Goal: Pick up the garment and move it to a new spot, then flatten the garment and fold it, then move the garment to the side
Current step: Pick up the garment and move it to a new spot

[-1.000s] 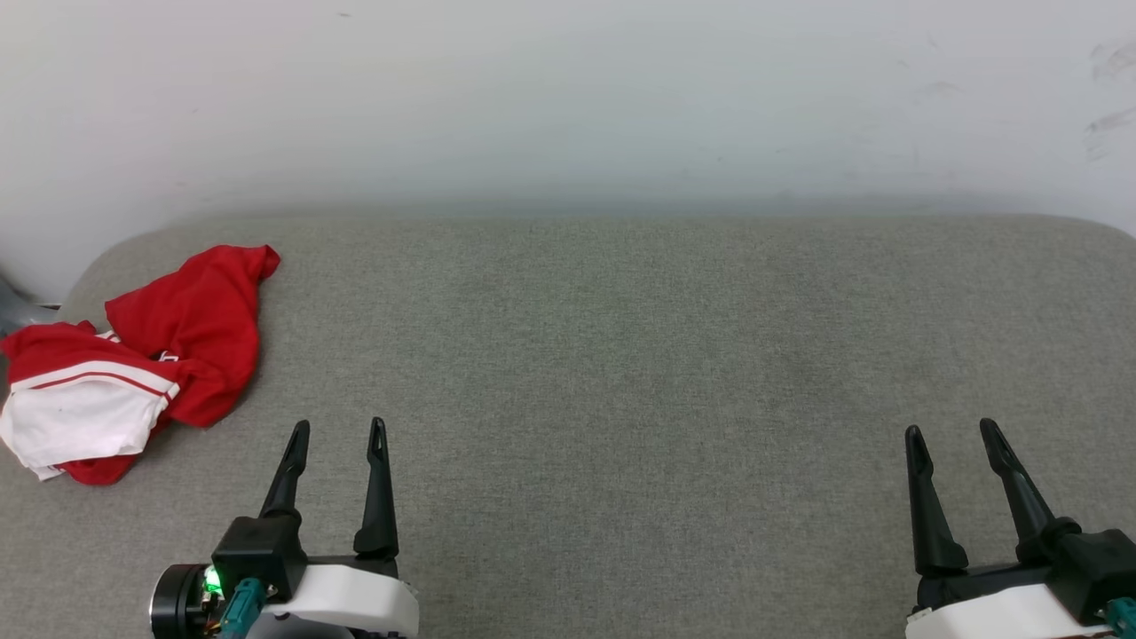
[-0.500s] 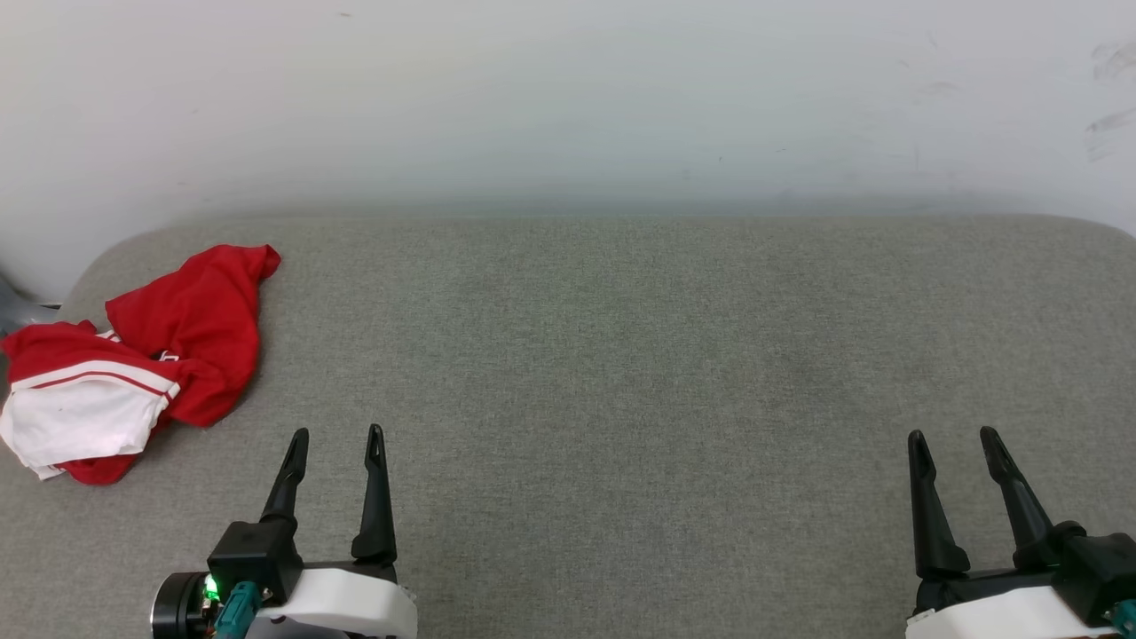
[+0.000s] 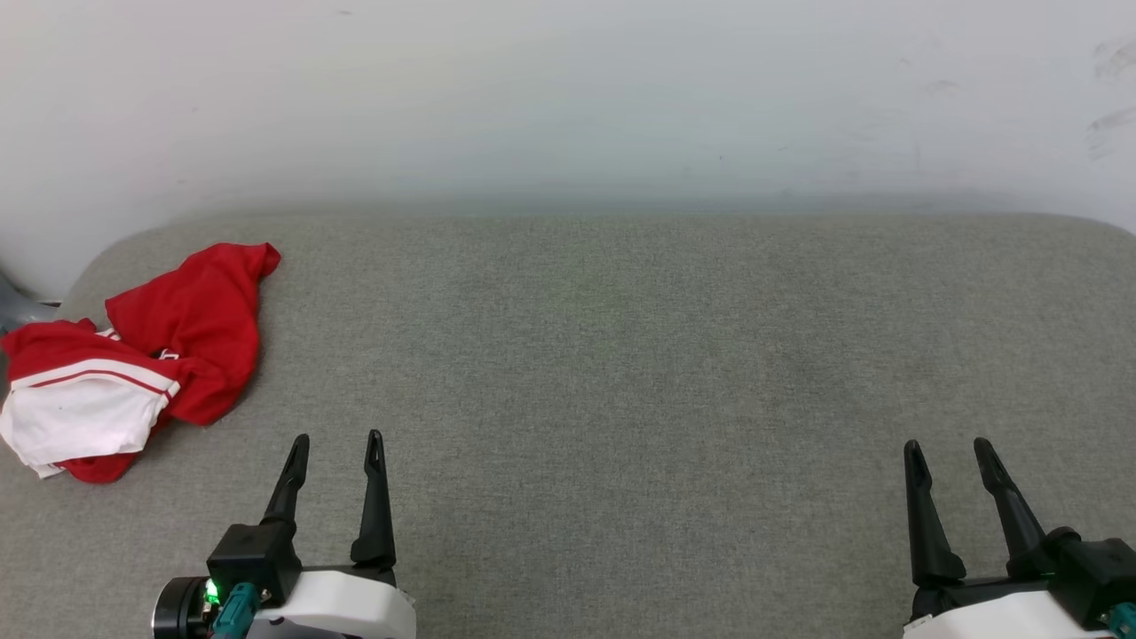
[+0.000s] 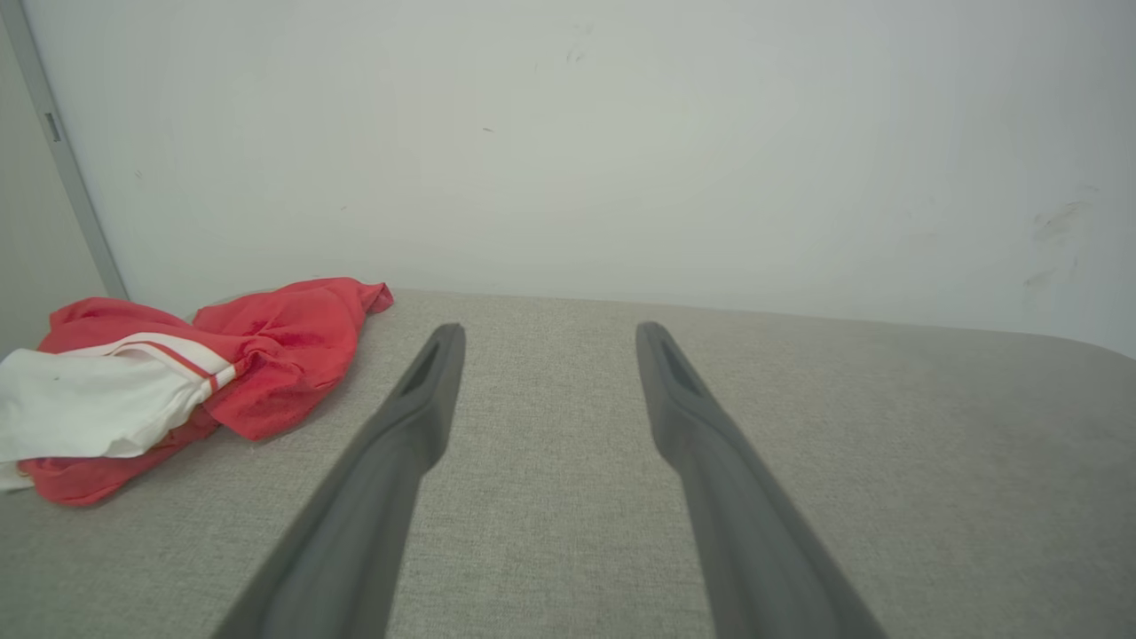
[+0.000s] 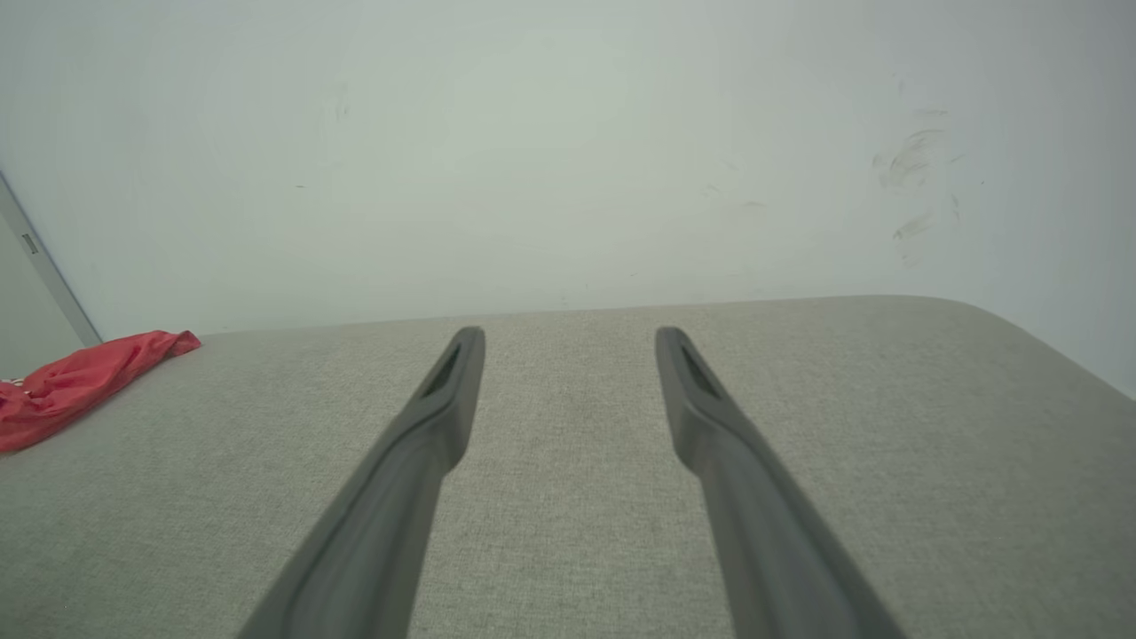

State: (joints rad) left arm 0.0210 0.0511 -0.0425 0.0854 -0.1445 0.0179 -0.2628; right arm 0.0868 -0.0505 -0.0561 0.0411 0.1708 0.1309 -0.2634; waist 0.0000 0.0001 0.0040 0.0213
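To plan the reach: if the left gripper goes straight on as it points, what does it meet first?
Not the garment, which lies left of that line. The left gripper points over grey cushion toward the white wall; the way looks free until there, depth unclear.

The surface point(image 3: 621, 373) is a broad pad covered in grey woven fabric, with rounded far corners, and its far edge meets a pale wall point(image 3: 568, 89). The garment point(image 3: 133, 355) lies directly on it near the far left corner, crumpled in a heap. Its red cloth is bunched up, and a white sleeve with red-and-white striped trim faces the near side.
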